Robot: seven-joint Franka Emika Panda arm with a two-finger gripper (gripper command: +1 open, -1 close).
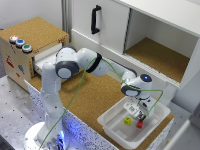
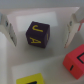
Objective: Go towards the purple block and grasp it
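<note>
In the wrist view the purple block (image 2: 39, 34), with a yellow letter on its face, lies on the white tray floor between my two fingers. My gripper (image 2: 40, 42) is open, with one finger (image 2: 7, 29) on each side of the block and not touching it. In the exterior view my gripper (image 1: 135, 113) hangs low inside the white tray (image 1: 112, 126) and hides the purple block.
A red block (image 2: 75, 60) (image 1: 140, 124) and a yellow block (image 2: 31, 80) (image 1: 128, 120) lie in the same tray close to the purple one. A cork-topped table (image 1: 85, 95) bears the tray. A white cabinet (image 1: 150, 45) stands behind, and a wooden box with buttons (image 1: 25, 50) is at the exterior view's left.
</note>
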